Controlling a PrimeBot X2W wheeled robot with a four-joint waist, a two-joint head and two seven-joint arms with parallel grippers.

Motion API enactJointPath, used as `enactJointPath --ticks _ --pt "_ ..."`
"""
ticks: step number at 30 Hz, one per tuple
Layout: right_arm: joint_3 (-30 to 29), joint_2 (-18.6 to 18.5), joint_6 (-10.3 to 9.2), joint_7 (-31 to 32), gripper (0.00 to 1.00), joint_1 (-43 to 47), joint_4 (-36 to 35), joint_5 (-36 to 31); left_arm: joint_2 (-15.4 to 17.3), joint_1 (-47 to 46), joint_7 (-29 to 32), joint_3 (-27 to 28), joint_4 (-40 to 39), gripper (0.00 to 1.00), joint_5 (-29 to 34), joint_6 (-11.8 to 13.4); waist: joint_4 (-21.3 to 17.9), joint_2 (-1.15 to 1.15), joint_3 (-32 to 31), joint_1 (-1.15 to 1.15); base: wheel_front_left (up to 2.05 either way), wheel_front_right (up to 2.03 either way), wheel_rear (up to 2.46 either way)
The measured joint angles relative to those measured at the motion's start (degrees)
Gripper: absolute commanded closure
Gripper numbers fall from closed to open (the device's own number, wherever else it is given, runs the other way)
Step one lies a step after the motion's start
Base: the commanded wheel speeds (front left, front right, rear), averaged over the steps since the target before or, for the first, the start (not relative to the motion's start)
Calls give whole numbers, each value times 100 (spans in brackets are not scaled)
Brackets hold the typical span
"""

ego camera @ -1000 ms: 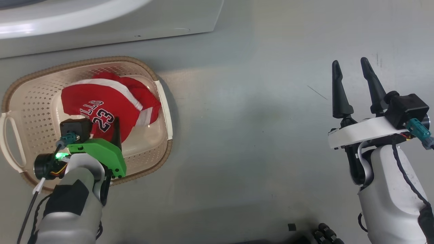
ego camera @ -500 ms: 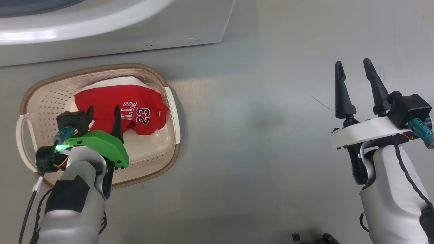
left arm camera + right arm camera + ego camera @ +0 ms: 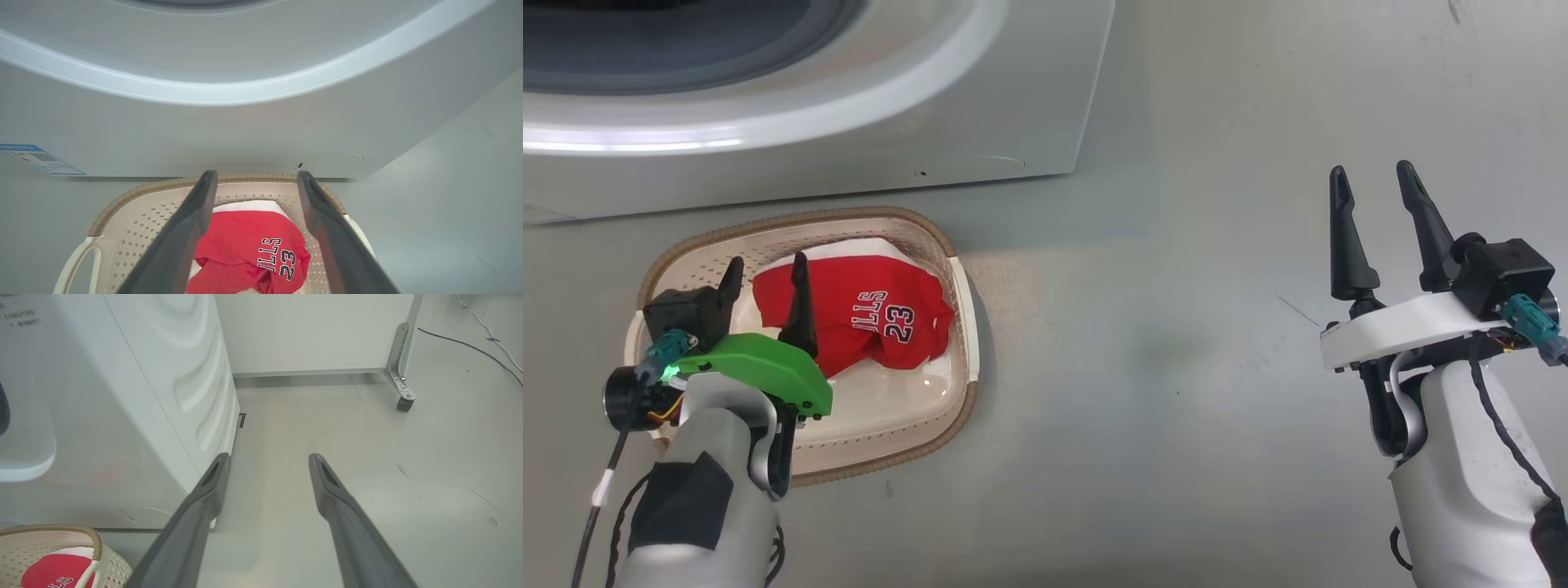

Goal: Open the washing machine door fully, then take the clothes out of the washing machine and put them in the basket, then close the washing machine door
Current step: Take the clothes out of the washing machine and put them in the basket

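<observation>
The red clothes [image 3: 866, 314], a jersey numbered 23 with white cloth under it, lie in the cream basket [image 3: 964, 327] on the floor before the white washing machine [image 3: 980, 122]. My left gripper [image 3: 766, 273] hovers open above the basket's left half, empty, its fingers above the clothes [image 3: 249, 253] and basket [image 3: 122, 204] in the left wrist view. My right gripper [image 3: 1376, 184] stands open over bare floor far to the right, holding nothing. The washing machine [image 3: 122, 416] and a corner of the basket [image 3: 98, 543] show in the right wrist view. The washing machine door is out of view.
Grey floor [image 3: 1160, 343] stretches between the basket and my right arm. A blue sticker [image 3: 36, 157] sits at the machine's base. Behind the machine's right side stand a white wall panel and a castor wheel [image 3: 404, 404]; a cable [image 3: 470, 345] runs along the floor.
The head view has tilted up, showing more of the machine. My left gripper rose; the jersey now lies settled in the basket. The right gripper rose a little.
</observation>
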Motion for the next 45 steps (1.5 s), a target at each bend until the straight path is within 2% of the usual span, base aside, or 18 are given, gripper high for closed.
enactJointPath --ticks 22,36,45 --pt "85 5 33 0 0 666 158 73 -34 1373 -10 471 -1703 0 530 -181 152 0 -1574 0 0 0 0" --pt "148 14 -4 0 0 1169 63 81 -40 2365 -10 681 -2377 0 812 -141 151 0 -2447 0 0 0 0" --pt "194 23 -55 0 0 1350 -47 90 -46 2836 -10 832 -2753 0 881 -96 146 0 -2748 0 0 0 0"
